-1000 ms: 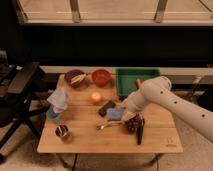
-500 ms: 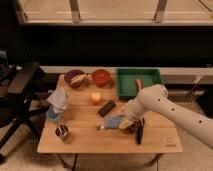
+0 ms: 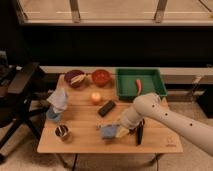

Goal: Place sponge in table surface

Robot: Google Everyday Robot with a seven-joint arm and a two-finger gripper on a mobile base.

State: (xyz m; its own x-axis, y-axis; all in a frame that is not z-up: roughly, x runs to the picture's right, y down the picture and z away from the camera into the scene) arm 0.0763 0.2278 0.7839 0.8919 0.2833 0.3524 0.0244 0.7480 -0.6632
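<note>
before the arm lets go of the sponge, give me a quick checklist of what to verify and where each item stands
1. Sponge is low over the table surface, near its front edge: ok.
2. Sponge is flat on the wood, not hanging above it: cannot tell.
3. End effector is at the sponge's right end, and nothing else is in its grip: ok.
4. Black block lies behind the sponge, apart from it: ok.
5. Cup stands to the left of the sponge, apart from it: ok.
6. Dark tool lies close beside the arm on the right, so retreating may brush it: not ok.
</note>
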